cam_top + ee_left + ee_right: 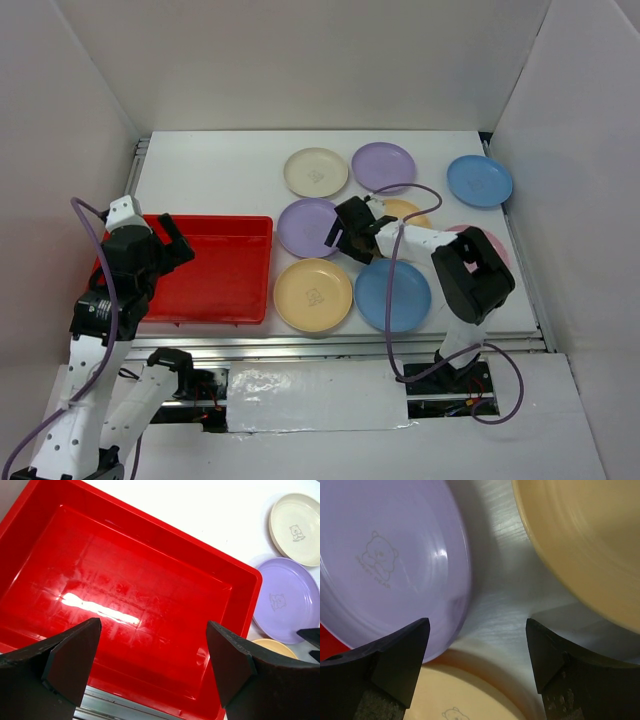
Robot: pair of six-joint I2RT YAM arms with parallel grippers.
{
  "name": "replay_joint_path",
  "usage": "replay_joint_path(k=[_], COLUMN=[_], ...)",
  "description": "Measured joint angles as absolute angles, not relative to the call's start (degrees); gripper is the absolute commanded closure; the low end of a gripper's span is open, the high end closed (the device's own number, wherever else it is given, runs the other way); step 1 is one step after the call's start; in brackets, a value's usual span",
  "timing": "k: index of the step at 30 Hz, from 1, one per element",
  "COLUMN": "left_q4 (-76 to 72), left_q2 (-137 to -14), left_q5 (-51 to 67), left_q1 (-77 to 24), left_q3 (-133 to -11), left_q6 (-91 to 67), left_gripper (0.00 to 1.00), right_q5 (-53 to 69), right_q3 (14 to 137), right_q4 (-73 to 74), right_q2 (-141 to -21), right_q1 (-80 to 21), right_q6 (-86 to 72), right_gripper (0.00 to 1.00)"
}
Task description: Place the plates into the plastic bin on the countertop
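The red plastic bin (215,219) stands empty at the left of the white countertop (220,170). Several plates lie to its right: cream (315,172), purple (383,166), blue (479,180), a second purple (307,227), yellow-orange (410,209), yellow (313,294), a second blue (393,294). A pink one (497,246) is mostly hidden by my right arm. My left gripper (182,245) is open and empty above the bin (125,580). My right gripper (340,240) is open and empty, low over the countertop (510,595) between the purple (385,555), yellow (465,695) and yellow-orange (585,540) plates.
White walls close in the table on the left, back and right. A silver rail (330,345) runs along the near edge. In the left wrist view the cream (296,527), purple (285,600) and yellow (272,647) plates lie right of the bin.
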State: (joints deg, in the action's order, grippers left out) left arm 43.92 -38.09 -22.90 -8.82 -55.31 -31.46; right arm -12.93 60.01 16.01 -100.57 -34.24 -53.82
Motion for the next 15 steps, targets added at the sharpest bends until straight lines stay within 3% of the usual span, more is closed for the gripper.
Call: replay_joint_path(k=[7,12,14,15], left_q4=[43.03,42.61,42.39,42.35], left_q2=[-38.11,-38.02,-37.93,-37.89], left_q5=[-20.64,-20.16,-19.92,-19.75], left_q1=[-8.82,-8.82,-8.82,-8.82], left_q3=[-54.94,-54.94,-54.94,-54.94], left_q6=[-31.22,-31.2,-31.18,-31.09], left_gripper=[0.01,0.01,0.01,0.01], right_q5=[-13.06,-13.32,-13.32,-13.32], right_q3=[64.42,66.43,66.41,66.39], right_q4=[15.35,15.4,15.46,15.49], right_q2=[-104.86,-107.31,-107.37,-107.44], right_q1=[-33.01,-32.62,-32.42,-32.36], right_q6=[-55.64,-56.6,-56.99,-57.19], right_gripper=[0.31,0.36,0.42,0.51])
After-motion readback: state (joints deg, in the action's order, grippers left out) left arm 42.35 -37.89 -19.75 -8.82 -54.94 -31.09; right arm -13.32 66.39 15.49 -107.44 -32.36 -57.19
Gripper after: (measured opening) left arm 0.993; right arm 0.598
